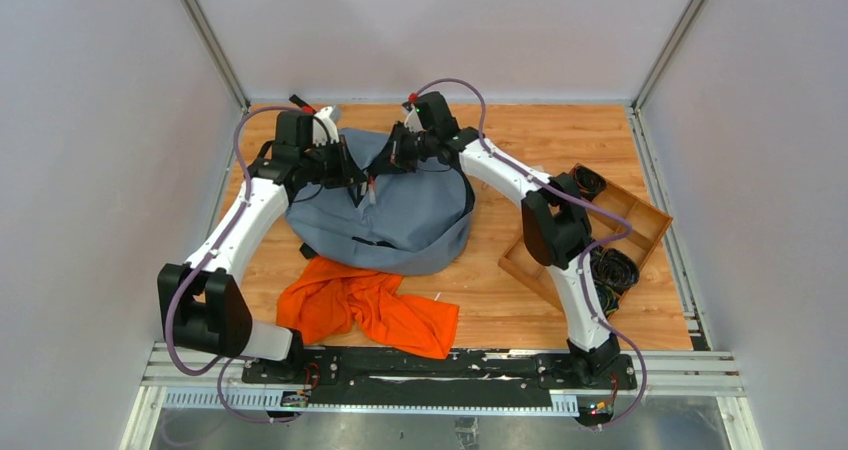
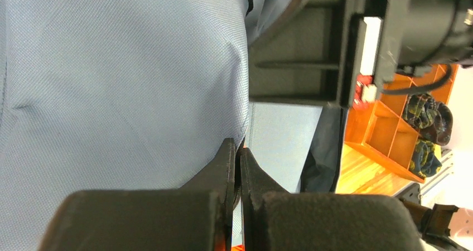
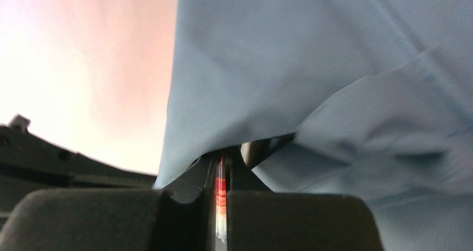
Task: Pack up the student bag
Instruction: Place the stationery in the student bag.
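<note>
While the left gripper pinches the bag (image 1: 400, 220), which lies mid-table toward the far side, the step looks like putting a small red-and-white item into it. The left gripper (image 2: 238, 150) has its jaws pressed together on a fabric edge. The right gripper (image 3: 220, 157) is clamped on this item, under a fold that drapes over its tips. To do this well, I would keep the left pinch steady, so the thin fabric does not slip free, until the small item is inside the bag.

Grey-blue student bag (image 1: 400, 215), orange cloth (image 1: 365, 305), brown tray (image 1: 640, 220).
</note>
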